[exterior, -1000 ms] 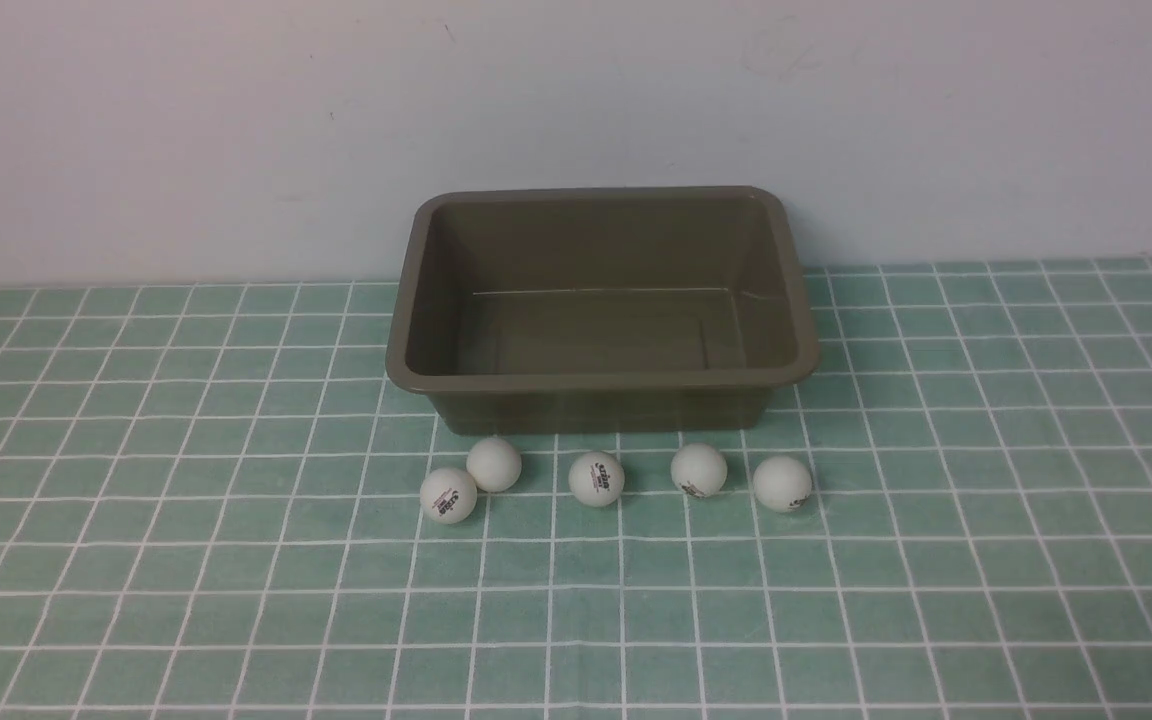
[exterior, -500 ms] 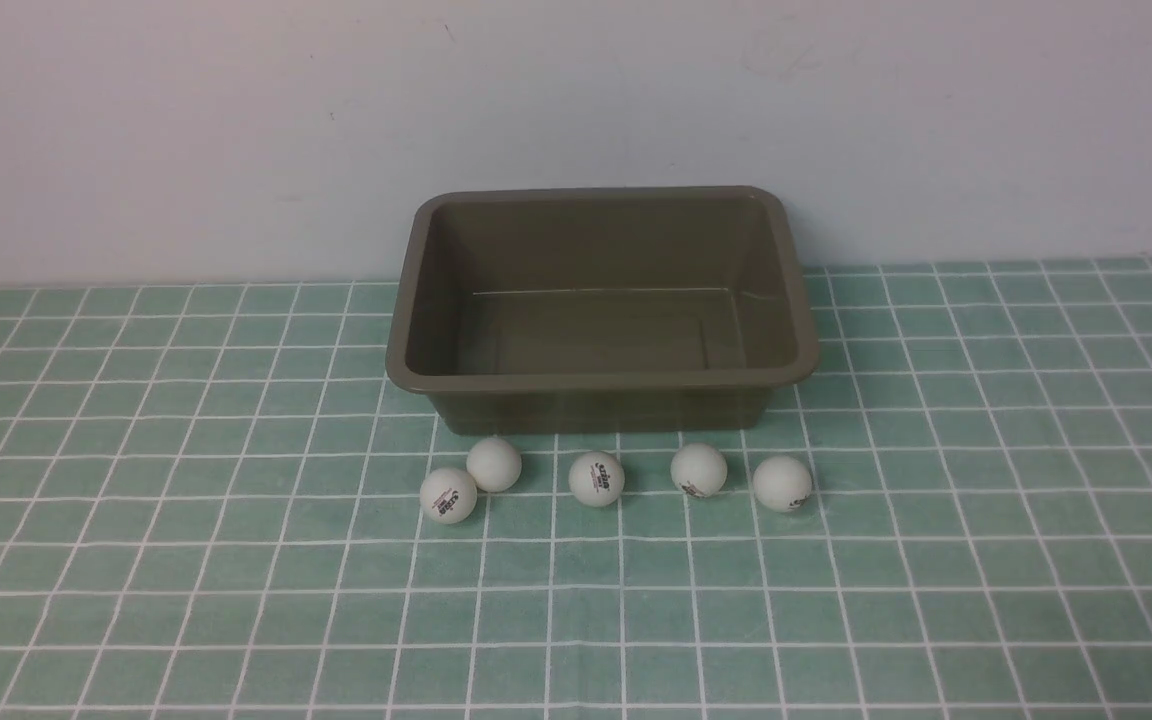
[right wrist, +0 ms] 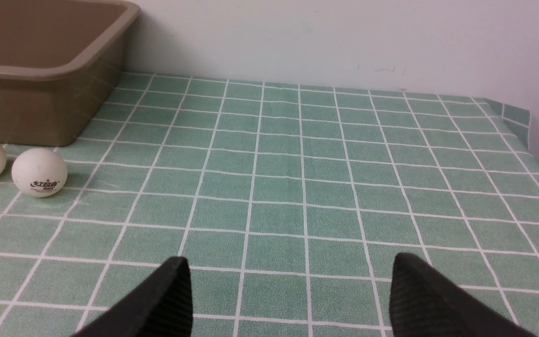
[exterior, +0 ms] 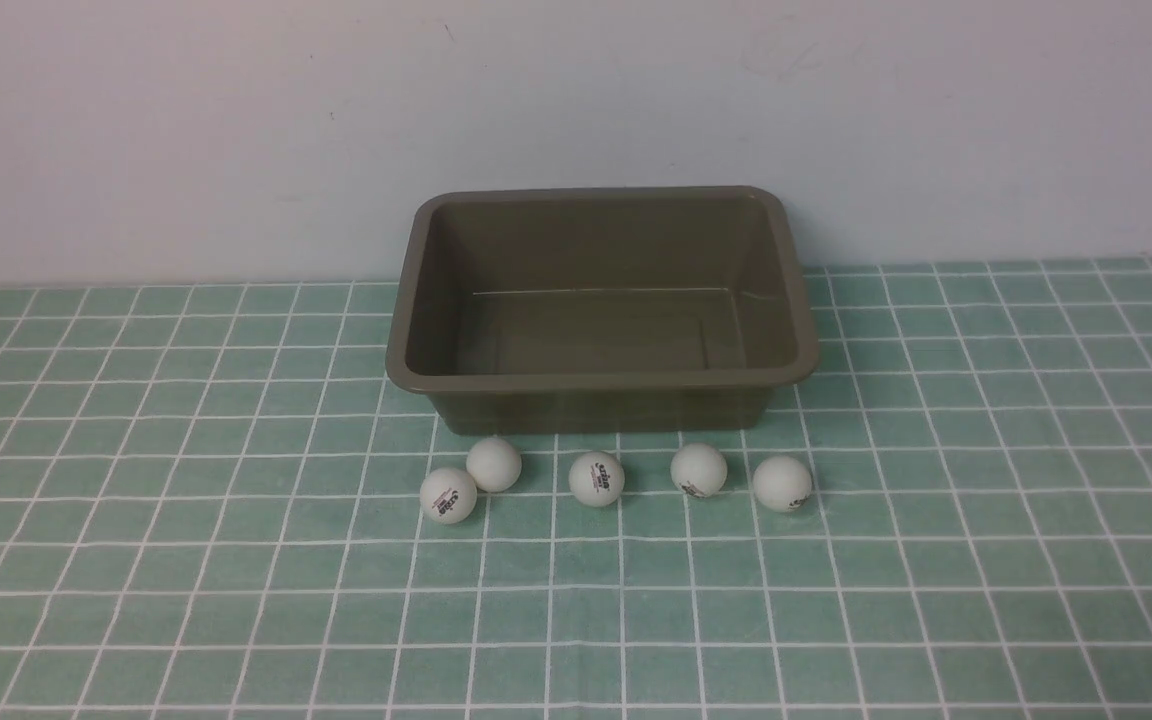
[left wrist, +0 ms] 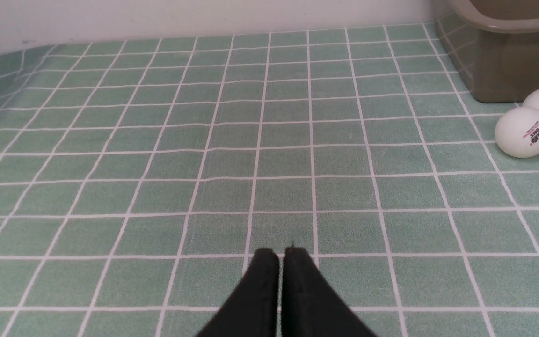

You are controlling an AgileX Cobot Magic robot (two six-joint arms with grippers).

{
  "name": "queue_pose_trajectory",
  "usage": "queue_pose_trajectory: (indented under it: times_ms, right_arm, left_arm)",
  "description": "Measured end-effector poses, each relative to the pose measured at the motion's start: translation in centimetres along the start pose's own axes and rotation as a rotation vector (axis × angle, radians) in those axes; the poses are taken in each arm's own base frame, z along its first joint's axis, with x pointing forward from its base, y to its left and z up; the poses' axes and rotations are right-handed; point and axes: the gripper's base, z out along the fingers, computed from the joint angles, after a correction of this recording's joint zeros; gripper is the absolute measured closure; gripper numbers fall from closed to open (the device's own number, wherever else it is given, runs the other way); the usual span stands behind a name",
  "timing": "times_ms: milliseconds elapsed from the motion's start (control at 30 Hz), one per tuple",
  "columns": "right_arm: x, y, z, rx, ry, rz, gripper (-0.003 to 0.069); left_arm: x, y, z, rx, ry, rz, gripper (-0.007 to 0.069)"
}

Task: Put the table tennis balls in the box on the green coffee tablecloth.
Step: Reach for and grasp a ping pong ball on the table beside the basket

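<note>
The green checked tablecloth [exterior: 136,600] carries the olive-brown tub [exterior: 596,380], which is empty and stands near the wall. Five table tennis balls [exterior: 596,478] lie on the cloth in a row running side to side, just in front of the tub's near wall. My right gripper [right wrist: 290,262] is spread wide, and the rightmost ball [right wrist: 39,172] sits ahead and inward of it. My left gripper [left wrist: 281,255] is pressed together, so I judge the right readier.
</note>
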Motion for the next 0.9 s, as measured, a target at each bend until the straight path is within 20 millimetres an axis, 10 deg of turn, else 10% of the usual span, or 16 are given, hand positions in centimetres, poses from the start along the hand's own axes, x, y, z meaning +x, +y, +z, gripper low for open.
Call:
queue_pose_trajectory:
  times_ms: [900]
  right_arm:
    - [-2.5, -0.2, -0.6, 0.006, -0.148, 0.047, 0.0146]
  left_arm:
    - [0.0, 0.0, 0.0, 0.0, 0.0, 0.0, 0.0629]
